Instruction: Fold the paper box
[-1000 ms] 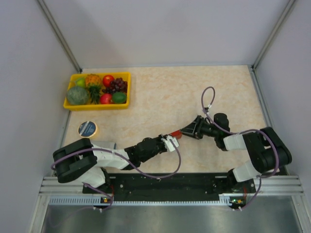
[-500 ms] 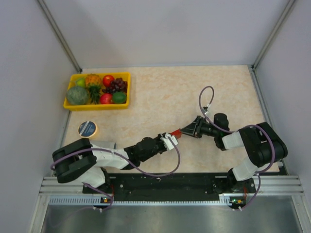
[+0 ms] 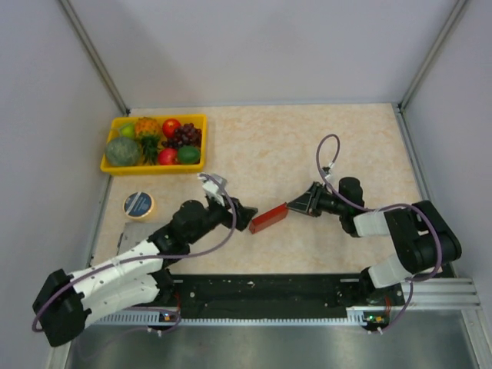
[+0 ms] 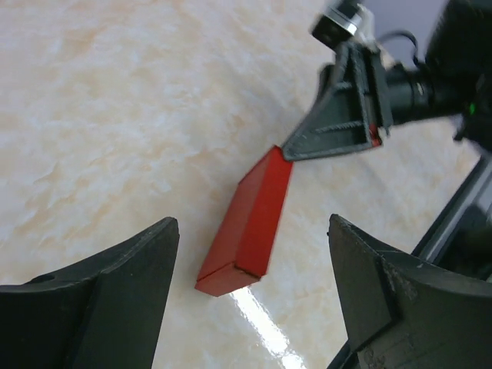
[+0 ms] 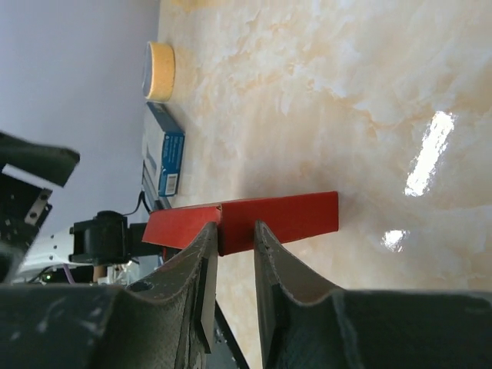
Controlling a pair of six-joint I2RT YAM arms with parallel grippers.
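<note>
Marbled beige tabletop (image 3: pixel 323 138) under pale grey walls. Well apart from the yellow fruit tray (image 3: pixel 154 167), toward its near right: folded red paper box (image 3: pixel 269 218), far end clamped between the narrowed jaws of the right gripper (image 5: pixel 234 234). Facing the box's free end, without touching: left gripper (image 3: pixel 246 217), jaws spread wide.

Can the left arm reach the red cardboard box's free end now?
Probably yes: open left gripper faces the thin red cardboard box, bare tabletop between; right gripper pinches only its far end.
</note>
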